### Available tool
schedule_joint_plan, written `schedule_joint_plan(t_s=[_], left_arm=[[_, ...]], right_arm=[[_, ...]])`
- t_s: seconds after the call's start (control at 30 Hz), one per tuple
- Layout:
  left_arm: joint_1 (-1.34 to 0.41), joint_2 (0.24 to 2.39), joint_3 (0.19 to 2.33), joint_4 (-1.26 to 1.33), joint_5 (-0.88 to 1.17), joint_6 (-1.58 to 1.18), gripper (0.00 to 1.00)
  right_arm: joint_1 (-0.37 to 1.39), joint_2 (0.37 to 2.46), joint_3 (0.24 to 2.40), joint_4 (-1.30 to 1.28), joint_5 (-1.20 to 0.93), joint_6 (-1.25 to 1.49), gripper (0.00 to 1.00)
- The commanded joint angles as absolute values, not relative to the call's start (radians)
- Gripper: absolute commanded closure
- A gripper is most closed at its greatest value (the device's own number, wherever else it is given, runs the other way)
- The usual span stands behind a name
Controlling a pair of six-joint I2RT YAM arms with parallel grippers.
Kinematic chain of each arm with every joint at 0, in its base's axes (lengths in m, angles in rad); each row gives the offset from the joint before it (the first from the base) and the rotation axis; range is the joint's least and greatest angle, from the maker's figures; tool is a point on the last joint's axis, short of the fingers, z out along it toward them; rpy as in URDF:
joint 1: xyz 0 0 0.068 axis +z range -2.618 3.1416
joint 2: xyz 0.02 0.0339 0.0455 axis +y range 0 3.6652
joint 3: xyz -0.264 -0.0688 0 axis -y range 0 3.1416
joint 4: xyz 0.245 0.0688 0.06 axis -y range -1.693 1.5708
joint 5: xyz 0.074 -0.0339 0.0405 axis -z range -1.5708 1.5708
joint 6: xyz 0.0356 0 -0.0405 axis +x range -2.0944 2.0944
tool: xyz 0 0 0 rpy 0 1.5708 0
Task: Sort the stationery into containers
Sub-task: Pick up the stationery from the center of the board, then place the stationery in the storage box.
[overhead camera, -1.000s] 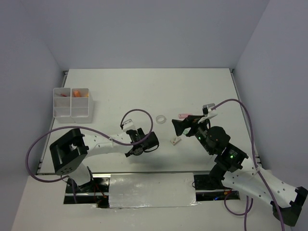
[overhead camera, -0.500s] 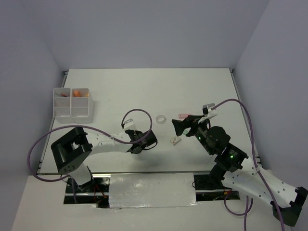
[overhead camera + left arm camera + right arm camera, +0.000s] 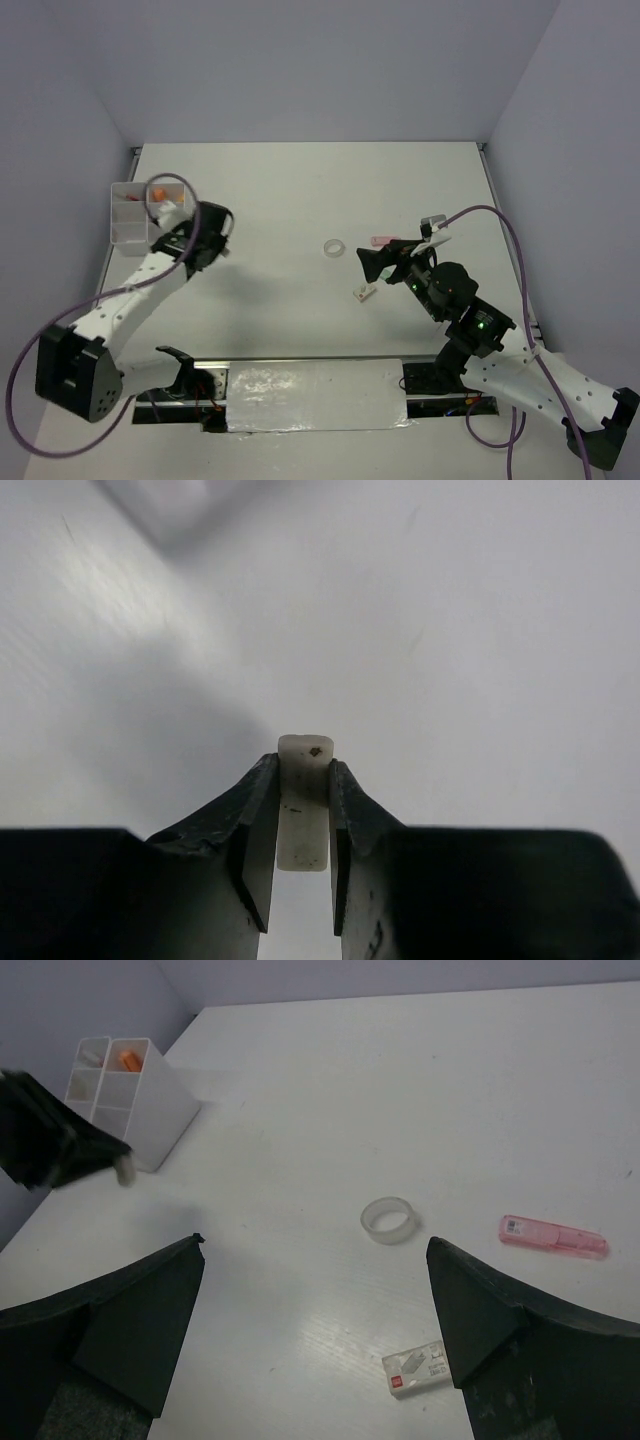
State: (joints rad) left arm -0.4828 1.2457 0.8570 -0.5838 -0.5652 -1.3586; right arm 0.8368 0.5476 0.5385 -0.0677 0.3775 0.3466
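Observation:
My left gripper (image 3: 303, 766) is shut on a small white eraser (image 3: 304, 810), which stands upright between the jaws above the bare table. Seen from above, the left gripper (image 3: 224, 248) hangs just right of the containers (image 3: 122, 238), a white divided box with orange items in it. The right wrist view also shows that box (image 3: 150, 1110), with the eraser (image 3: 124, 1170) in front of it. My right gripper (image 3: 314, 1243) is open and holds nothing. Below it lie a clear tape ring (image 3: 389, 1219), a pink flat item (image 3: 553, 1236) and a small white box with a red label (image 3: 420, 1370).
From above, the tape ring (image 3: 334, 246), pink item (image 3: 383, 240) and small labelled box (image 3: 364, 293) lie mid-table beside the right gripper (image 3: 366, 262). Walls close the table on the left, back and right.
The left gripper has shut on the eraser and swung left from mid-table to beside the divided box. The right arm has not moved.

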Motion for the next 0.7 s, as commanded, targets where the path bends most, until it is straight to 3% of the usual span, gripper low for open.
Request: schedule_joint_plan(t_s=[0.0, 0.13, 0.3, 0.67], left_arm=[[-0.263, 1.129, 0.939, -0.516, -0.623, -1.155, 1.00], [0.051, 1.181, 1.028, -0.445, -0.594, -1.014, 1.00], [0.257, 1.334, 1.196, -0.502, -0.589, -0.974, 1.00], [0.399, 1.480, 1.215, -0.301, -0.448, -0.960, 0.97]], right_arm=[[0.831, 0.549, 0.554, -0.037, 0.373, 0.333, 0.00], [0.830, 0.551, 0.555, -0.037, 0.364, 0.333, 0.00], [0.830, 0.555, 0.555, -0.035, 0.356, 0.331, 0.00], [0.830, 0.584, 0.561, -0.031, 0.321, 0.318, 0.00]])
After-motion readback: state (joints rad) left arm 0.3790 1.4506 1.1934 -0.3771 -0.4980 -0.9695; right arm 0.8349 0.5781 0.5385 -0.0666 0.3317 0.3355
